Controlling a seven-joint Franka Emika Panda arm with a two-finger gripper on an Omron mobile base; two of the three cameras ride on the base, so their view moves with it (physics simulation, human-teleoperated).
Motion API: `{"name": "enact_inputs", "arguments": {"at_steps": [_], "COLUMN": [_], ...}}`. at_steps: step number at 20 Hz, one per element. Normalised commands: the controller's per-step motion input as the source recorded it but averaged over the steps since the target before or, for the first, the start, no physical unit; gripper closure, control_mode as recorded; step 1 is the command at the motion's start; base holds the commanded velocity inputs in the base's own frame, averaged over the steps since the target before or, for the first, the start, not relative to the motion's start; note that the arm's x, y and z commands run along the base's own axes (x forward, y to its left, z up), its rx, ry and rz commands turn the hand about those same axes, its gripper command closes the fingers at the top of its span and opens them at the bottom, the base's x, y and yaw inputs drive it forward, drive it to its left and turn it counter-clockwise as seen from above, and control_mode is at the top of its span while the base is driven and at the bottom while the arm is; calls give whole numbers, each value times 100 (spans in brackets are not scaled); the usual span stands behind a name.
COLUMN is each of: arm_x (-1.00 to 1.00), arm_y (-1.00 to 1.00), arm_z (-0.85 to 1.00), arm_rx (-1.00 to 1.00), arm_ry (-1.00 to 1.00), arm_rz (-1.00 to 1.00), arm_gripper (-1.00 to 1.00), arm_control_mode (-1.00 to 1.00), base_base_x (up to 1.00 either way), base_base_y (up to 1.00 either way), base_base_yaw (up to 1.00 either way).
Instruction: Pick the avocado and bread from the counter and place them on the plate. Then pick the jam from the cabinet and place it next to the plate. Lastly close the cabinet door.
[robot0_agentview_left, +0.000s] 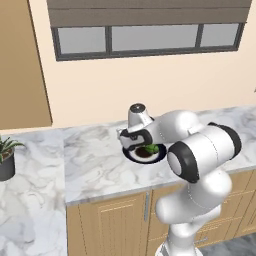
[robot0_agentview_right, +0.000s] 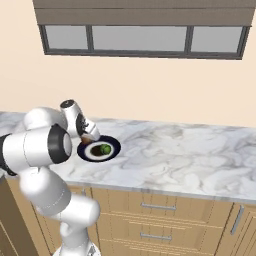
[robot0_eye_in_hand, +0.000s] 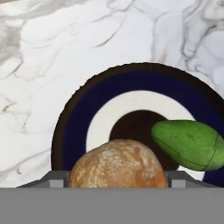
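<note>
On my feed: glossy white arm (robot0_agentview_left: 200, 165), fat rounded link shells, dark grey-black joint rings, grey cap on the wrist, dark gripper (robot0_agentview_left: 134, 142) hardware.

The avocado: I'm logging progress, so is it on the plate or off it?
On. The avocado lies inside the plate, over its white ring and dark centre, beside the bread.

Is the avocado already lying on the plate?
Yes, the green avocado lies on the dark plate, while the bread roll sits between the gripper's fingers above it.
</note>
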Motion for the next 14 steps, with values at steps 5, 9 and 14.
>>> {"name": "enact_inputs", "arguments": {"at_steps": [5, 9, 14], "arm_x": [15, 13, 5], "arm_y": [-8, -3, -2], "arm_z": [-12, 2, 20], "arm_rx": [0, 4, 5], "arm_ry": [-3, -1, -2], "arm_rz": [1, 0, 0], "arm_gripper": [-100, -100, -100], "arm_control_mode": [-100, -100, -100], "base_base_x": [0, 0, 0], "base_base_y": [0, 0, 0], "base_base_yaw": [0, 0, 0]}}
